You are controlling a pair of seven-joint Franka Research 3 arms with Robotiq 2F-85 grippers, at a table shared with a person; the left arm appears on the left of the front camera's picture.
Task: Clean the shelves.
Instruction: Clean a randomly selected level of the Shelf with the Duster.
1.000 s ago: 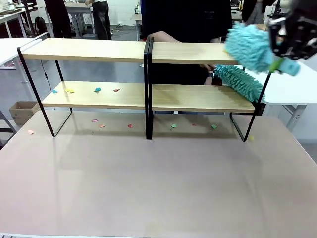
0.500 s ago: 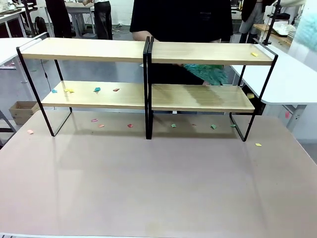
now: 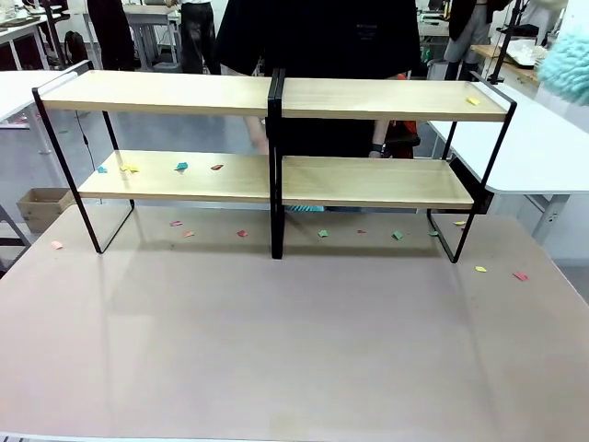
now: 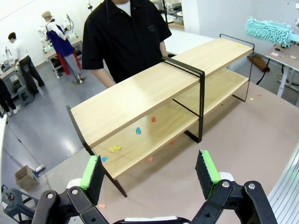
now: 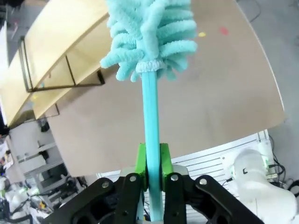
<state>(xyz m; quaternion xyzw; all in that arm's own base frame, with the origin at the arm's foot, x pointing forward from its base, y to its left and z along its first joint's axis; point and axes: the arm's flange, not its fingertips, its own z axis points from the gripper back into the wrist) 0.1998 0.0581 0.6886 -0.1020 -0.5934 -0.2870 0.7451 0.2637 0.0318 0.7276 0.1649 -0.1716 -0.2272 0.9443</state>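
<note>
The shelves (image 3: 275, 157), four smooth light wooden boards on two thin black metal frames, stand on the matte beige bench (image 3: 276, 350). A person (image 3: 313, 37) in a black shirt is just behind them, and small coloured paper scraps (image 3: 181, 167) lie on the lower left board and on the bench beneath. Off the shelves' right end, the right tool (image 5: 153, 161) clamps the slim turquoise handle of a fluffy, noodle-piled duster (image 5: 152, 32), while the left tool (image 4: 148, 169) hangs above and off their left end, jaws wide and empty.

Robotics laboratory, open-plan. The left gripper (image 4: 149, 161) hangs over a beige work table (image 3: 276, 350). At ten o'clock in the left wrist view, people (image 4: 58, 39) stand at benches on a grey floor (image 4: 46, 116). In the front view, further worktables (image 3: 147, 17) at eleven o'clock and a cardboard box (image 3: 41, 207) on the floor at nine o'clock.
</note>
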